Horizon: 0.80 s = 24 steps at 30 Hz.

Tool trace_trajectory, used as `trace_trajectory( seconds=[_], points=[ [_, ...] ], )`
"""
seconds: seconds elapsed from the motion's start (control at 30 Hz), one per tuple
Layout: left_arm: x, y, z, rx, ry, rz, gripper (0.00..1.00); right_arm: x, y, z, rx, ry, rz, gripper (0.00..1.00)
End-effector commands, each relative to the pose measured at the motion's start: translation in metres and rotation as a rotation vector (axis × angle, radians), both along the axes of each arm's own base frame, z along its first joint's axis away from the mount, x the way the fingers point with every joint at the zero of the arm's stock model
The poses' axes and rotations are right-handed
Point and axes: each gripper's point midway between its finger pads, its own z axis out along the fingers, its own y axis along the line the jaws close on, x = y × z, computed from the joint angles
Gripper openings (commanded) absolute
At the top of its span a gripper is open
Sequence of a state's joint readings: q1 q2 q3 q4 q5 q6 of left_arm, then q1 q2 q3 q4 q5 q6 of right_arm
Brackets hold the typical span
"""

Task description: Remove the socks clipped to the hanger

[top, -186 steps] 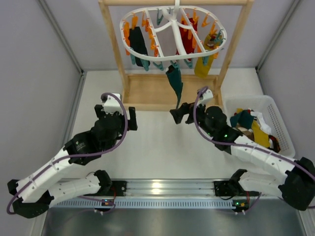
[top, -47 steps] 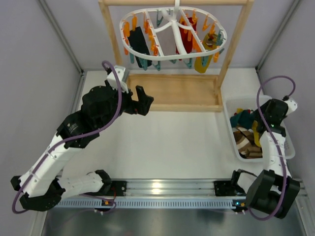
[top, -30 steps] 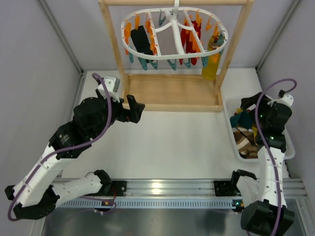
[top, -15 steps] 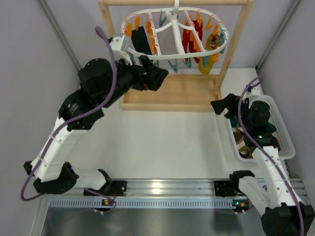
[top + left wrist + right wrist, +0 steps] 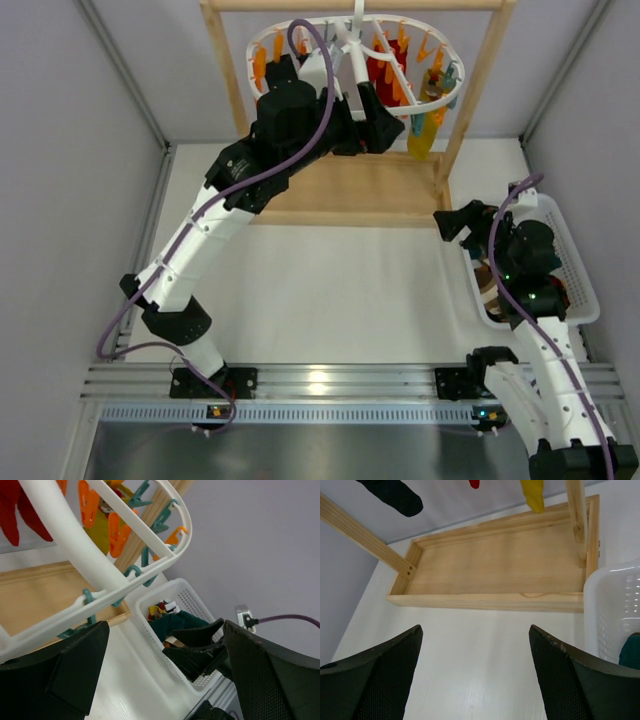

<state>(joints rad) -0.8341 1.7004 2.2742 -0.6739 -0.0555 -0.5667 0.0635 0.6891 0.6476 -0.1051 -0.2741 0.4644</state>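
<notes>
From above, my left gripper [image 5: 374,120] blocks the hanger [image 5: 455,88]'s left half, jaws apart, red and yellow socks [image 5: 381,72] just beyond them. My right gripper [image 5: 457,221] gapes, empty. Left wrist: the hanger is cropped above the jaws. Right wrist: only toes of the socks show, far ahead.

Top view. My left arm reaches up and away to the hanger [image 5: 461,75]. My left claw [image 5: 378,118], jaws spread wide, sits just under the ring near its middle, close beside the red socks [image 5: 380,72]. A yellow sock [image 5: 420,138] hangs from the ring's right end, near the right post of the stand [image 5: 482,85]. My arm covers much of the ring's left half. My right claw [image 5: 455,222], jaws apart, hovers over the table [image 5: 330,290] at the left wall of the basket [image 5: 578,262], which holds mixed fabric pieces [image 5: 492,282].
</notes>
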Motion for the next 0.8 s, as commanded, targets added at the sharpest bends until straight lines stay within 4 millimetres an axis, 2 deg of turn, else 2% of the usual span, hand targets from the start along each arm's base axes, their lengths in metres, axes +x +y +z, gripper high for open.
trace_trajectory(
  seconds=[0.0, 0.23, 0.33, 0.47, 0.77],
  points=[
    [0.010, 0.023, 0.031, -0.062, -0.064, 0.120, 0.99, -0.003, -0.002, 0.005, -0.027, -0.031, -0.010, 0.84],
    [0.036, 0.055, 0.021, -0.041, -0.052, 0.258, 0.99, -0.004, -0.002, 0.006, -0.012, -0.034, -0.011, 0.83],
    [0.056, 0.080, 0.014, -0.041, -0.030, 0.316, 0.99, -0.003, -0.001, 0.007, -0.006, -0.038, -0.012, 0.82],
    [0.067, 0.102, 0.014, -0.040, -0.029, 0.366, 0.99, -0.003, -0.001, 0.009, 0.000, -0.041, -0.012, 0.82],
    [0.075, 0.133, 0.018, -0.010, -0.061, 0.447, 0.99, -0.004, 0.003, 0.014, -0.011, -0.062, 0.018, 0.82]
  ],
)
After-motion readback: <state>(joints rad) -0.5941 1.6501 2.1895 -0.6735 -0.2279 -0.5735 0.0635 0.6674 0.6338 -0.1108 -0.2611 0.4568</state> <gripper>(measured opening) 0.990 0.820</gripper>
